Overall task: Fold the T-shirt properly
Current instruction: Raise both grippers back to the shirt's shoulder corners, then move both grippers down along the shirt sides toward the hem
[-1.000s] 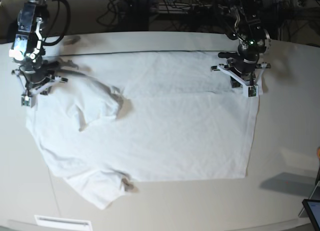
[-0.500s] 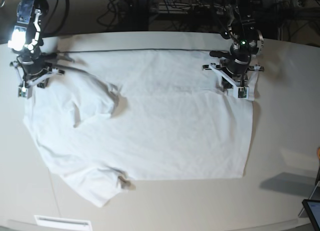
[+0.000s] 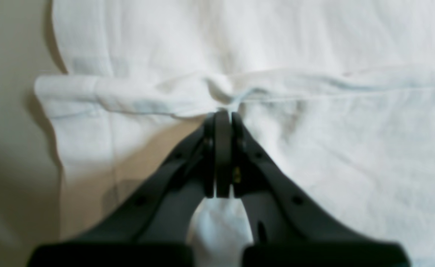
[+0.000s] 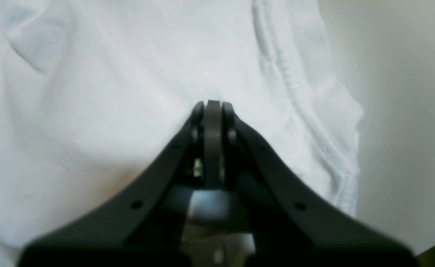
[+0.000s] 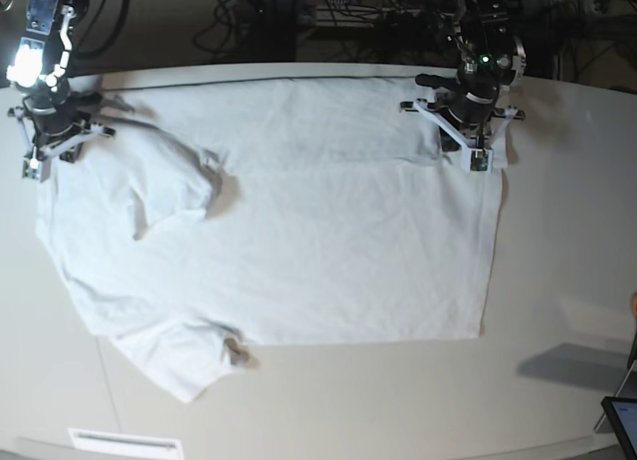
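The white T-shirt (image 5: pixel 299 241) lies spread across the table, its far part doubled over along a crease, one sleeve (image 5: pixel 174 186) bunched at the left and another (image 5: pixel 189 365) at the front left. My left gripper (image 5: pixel 477 163) is shut on the shirt's far right corner; in the left wrist view its tips (image 3: pixel 223 115) pinch a folded hem (image 3: pixel 128 94). My right gripper (image 5: pixel 34 169) is shut on the shirt's far left edge. In the right wrist view its tips (image 4: pixel 213 104) press into fabric beside a ribbed seam (image 4: pixel 295 100).
The off-white table (image 5: pixel 567 231) reaches past the shirt on the right and in front. A dark flat device (image 5: pixel 622 420) sits at the front right corner. A white strip (image 5: pixel 124 441) lies at the front edge. Cables and dark equipment (image 5: pixel 299 22) crowd behind the back edge.
Both grippers have moved toward the table's back edge, dragging the shirt with them. The whole shirt has shifted back and lies flatter.
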You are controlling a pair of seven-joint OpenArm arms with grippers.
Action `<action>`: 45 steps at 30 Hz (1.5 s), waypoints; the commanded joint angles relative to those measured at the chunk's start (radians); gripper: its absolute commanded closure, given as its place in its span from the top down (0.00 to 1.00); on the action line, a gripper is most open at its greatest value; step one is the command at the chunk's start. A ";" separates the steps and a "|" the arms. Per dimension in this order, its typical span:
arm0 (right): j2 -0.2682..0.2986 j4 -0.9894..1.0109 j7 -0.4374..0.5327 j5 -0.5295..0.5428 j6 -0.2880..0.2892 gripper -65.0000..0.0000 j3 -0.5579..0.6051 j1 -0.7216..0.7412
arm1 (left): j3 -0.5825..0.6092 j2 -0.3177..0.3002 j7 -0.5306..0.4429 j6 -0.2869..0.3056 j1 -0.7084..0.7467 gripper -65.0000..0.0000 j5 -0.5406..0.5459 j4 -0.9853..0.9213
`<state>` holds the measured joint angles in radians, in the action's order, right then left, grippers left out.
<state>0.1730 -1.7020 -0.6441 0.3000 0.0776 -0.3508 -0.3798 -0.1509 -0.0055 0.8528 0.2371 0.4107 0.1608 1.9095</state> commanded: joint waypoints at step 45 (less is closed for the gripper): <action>0.027 -0.149 -0.098 -0.014 0.074 0.03 -0.003 0.232 | -0.141 -0.031 0.151 0.003 -0.213 0.00 0.003 0.083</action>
<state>0.1833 -1.8362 -0.7715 0.2836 0.1490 -0.3511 -0.1673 -0.2890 -0.0280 1.0267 0.2413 0.2119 0.1612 1.9743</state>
